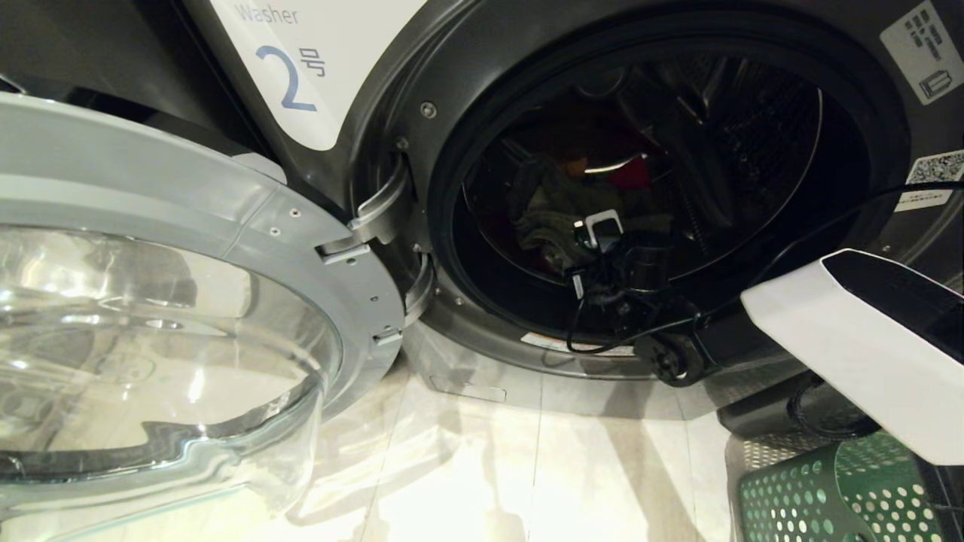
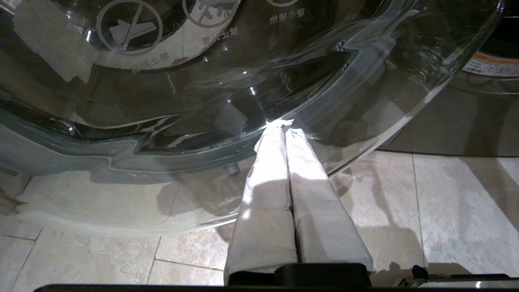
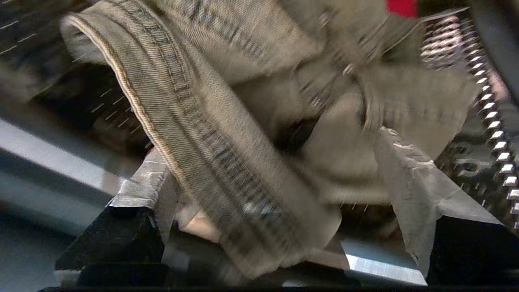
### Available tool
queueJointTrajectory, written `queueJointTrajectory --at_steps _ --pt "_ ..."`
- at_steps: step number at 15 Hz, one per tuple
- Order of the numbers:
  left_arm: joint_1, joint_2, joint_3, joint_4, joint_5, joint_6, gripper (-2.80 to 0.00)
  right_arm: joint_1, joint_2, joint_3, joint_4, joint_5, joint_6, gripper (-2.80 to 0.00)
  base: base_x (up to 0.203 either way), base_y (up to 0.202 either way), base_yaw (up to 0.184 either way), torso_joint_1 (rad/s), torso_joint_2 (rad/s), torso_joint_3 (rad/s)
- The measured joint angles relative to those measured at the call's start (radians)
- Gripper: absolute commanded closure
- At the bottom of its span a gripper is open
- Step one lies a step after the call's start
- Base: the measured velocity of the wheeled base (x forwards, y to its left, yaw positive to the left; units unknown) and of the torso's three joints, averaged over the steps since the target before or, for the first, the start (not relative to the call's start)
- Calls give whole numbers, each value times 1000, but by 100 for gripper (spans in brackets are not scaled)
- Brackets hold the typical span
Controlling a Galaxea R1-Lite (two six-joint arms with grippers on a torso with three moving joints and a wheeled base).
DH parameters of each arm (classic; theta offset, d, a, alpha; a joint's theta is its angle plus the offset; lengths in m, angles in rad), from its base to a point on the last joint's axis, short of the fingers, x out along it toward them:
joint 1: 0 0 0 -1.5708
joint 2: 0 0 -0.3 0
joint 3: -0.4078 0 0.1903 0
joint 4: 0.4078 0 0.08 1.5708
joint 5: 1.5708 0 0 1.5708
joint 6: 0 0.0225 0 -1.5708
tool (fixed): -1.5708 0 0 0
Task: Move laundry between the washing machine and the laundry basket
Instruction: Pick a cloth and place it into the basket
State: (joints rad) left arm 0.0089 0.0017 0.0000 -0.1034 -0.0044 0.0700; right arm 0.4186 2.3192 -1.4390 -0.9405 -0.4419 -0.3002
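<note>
You had the right gripper [image 3: 267,190] reaching deep into the drum of the washing machine [image 1: 422,113], its taped fingers [image 3: 405,170] spread wide on either side of the grey-beige striped garment [image 3: 211,134], with a band of that cloth lying between them and nothing yet pinched. By my reading you were at the start of a pick: the laundry [image 1: 550,203] sat in the drum, a pink-red scrap [image 3: 401,6] showing behind the striped piece, and the laundry basket [image 1: 821,497] stood on the floor just beside the machine, at the robot's right; whether anything was already in it could not be told. The closing, the lift out and the drop all appeared to be left to do. Your left gripper [image 2: 286,129] hung parked, fingers pressed together, close to the glass of the open door [image 1: 188,301]. The floor [image 1: 527,467] was pale glossy tile, brightly lit.
</note>
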Motion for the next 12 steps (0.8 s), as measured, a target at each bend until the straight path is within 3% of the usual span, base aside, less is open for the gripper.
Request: queueJointTrajectory --at_steps 3,4,5,8,12 --pt "0 0 0 0 0 0 0 -19 44 -58 6 7 -5 -280 0 0 0 0 0 0" --pt "0 0 0 0 0 0 0 -21 56 -76 13 9 -6 -79 0 0 0 0 0 0" --pt "0 0 0 0 0 0 0 -24 70 -103 17 8 -6 0 0 0 0 0 0 0" --pt "0 0 0 0 0 0 0 -34 118 -218 20 0 -14 0 0 0 0 0 0 0" --pt "0 0 0 0 0 0 0 -37 129 -245 21 0 -23 0 0 0 0 0 0 0"
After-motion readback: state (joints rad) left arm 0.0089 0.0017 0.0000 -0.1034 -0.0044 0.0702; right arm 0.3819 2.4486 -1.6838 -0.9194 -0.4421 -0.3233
